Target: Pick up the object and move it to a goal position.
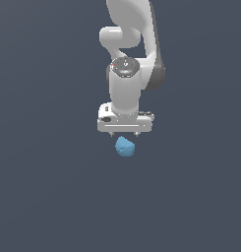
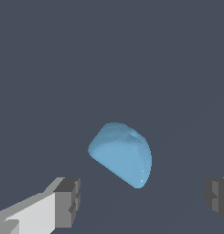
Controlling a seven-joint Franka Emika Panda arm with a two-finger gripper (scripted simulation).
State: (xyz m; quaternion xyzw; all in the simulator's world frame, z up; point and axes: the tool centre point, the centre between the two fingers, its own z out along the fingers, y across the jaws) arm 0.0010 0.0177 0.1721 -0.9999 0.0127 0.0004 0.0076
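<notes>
The object is a small light-blue lumpy rock-like blob (image 1: 125,146) lying on the dark grey surface. In the exterior view my white gripper (image 1: 124,134) hangs straight above it, its short fingertips just over the blob's top. In the wrist view the blob (image 2: 121,154) lies between and beyond my two grey finger pads (image 2: 67,201), which stand wide apart with nothing between them. The gripper (image 2: 143,199) is open and empty. The blob is narrower than the gap between the fingers.
Only the flat, uniform dark grey surface (image 1: 53,197) surrounds the blob. My white arm (image 1: 127,54) rises behind the gripper. No goal marker shows in either view.
</notes>
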